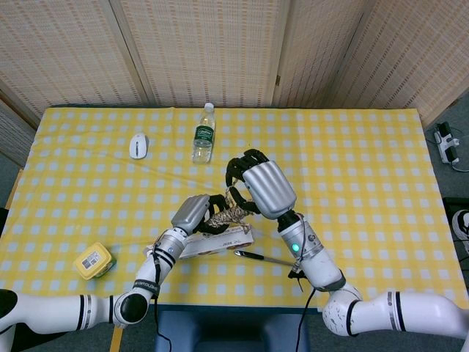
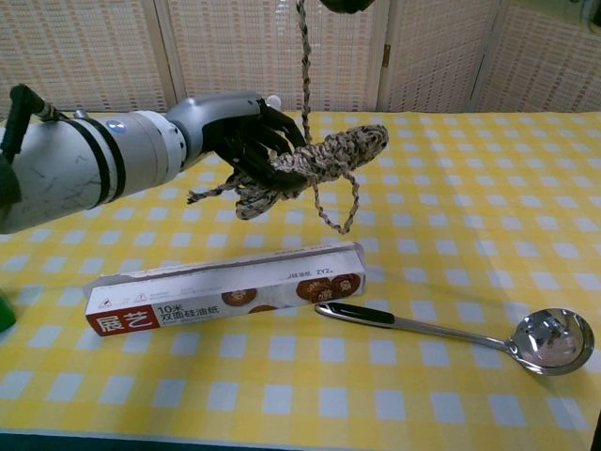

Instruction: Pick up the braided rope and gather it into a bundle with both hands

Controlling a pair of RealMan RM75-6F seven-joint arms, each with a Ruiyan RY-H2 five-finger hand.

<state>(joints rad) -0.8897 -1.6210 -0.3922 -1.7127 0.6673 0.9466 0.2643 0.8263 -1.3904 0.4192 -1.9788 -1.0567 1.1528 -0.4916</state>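
The braided rope is a mottled brown and white bundle held above the table. My left hand grips its left end, with frayed ends sticking out below the fingers. One loose strand loops down from the bundle and runs straight up to my right hand, which barely shows at the top edge of the chest view. From the head view, my right hand hovers high, just right of my left hand, and holds the strand; it hides part of the rope.
A long baking-paper box lies on the yellow checked tablecloth under the rope. A metal spoon lies to its right. Further back lie a water bottle and a white mouse. A yellow container sits near the front left edge.
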